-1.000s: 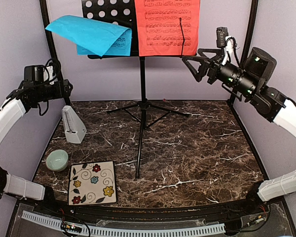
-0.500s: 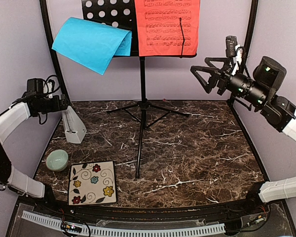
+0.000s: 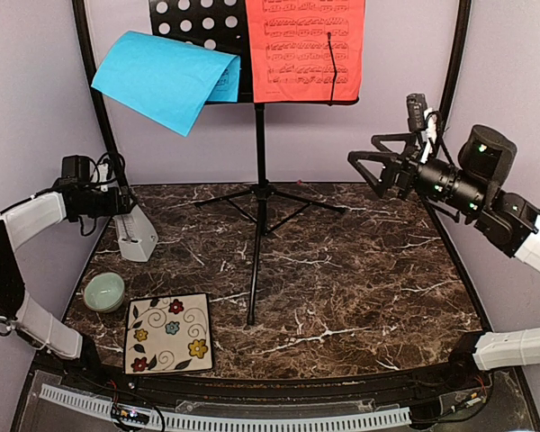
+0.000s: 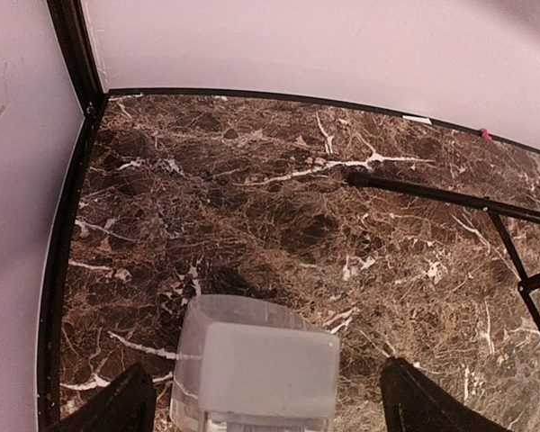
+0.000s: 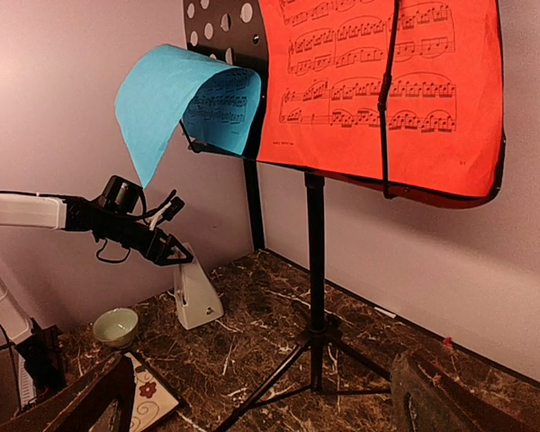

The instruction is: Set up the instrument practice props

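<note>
Stand (image 3: 259,162), metronome (image 3: 137,236), red sheet (image 3: 304,49), blue sheet (image 3: 162,79): apparently one of each.

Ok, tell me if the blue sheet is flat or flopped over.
Flopped over: the blue sheet curls forward off the stand, its blank back hiding most print.

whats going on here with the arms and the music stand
The music stand is up, with a red sheet flat on it and a blue sheet flopped forward off its left side. The left gripper hovers open above the metronome, one finger on each side, not gripping it. The right gripper is open and empty, right of the stand.
</note>
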Robot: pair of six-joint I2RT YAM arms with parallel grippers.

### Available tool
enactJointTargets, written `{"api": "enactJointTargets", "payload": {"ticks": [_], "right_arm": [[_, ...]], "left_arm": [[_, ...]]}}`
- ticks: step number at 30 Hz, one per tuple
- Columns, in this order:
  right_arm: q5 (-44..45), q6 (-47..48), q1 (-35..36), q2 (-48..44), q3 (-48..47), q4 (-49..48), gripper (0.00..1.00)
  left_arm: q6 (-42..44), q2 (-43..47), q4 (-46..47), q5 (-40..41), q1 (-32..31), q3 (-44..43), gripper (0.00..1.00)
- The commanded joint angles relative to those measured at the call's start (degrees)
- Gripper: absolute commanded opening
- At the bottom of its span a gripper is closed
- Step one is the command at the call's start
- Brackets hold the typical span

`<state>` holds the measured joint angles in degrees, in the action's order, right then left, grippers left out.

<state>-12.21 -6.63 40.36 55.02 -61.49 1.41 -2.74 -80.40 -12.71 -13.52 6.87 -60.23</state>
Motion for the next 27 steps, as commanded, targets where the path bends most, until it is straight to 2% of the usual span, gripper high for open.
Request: {"api": "enactJointTargets", "payload": {"ticks": [1,7,12,19,27], "right_arm": [[-0.9,-2.6,0.4,-1.2,2.7,-2.4,1.00],[1.5,-4.7,0.4,0.2,6.3,-1.8,1.00],[4.0,-8.1,0.4,2.0,10.0,-3.2,1.00],[4.8,-11.2,0.4,3.4,12.5,-5.5,1.00],[0.3,-11.3,0.3,3.4,14.1,-6.1,1.00]], "left_arm": [[1.8,-1.2,1.6,-1.6,0.1,1.6,0.83],[0.8,-0.9,2.4,-4.7,-0.2,3.0,0.63],[-0.3,3.4,2.8,-4.3,-1.9,4.3,0.45],[0.4,8.3,1.0,-4.9,-5.4,4.9,0.36],[-1.2,16.9,-4.6,-9.3,-13.9,1.2,0.29]]}}
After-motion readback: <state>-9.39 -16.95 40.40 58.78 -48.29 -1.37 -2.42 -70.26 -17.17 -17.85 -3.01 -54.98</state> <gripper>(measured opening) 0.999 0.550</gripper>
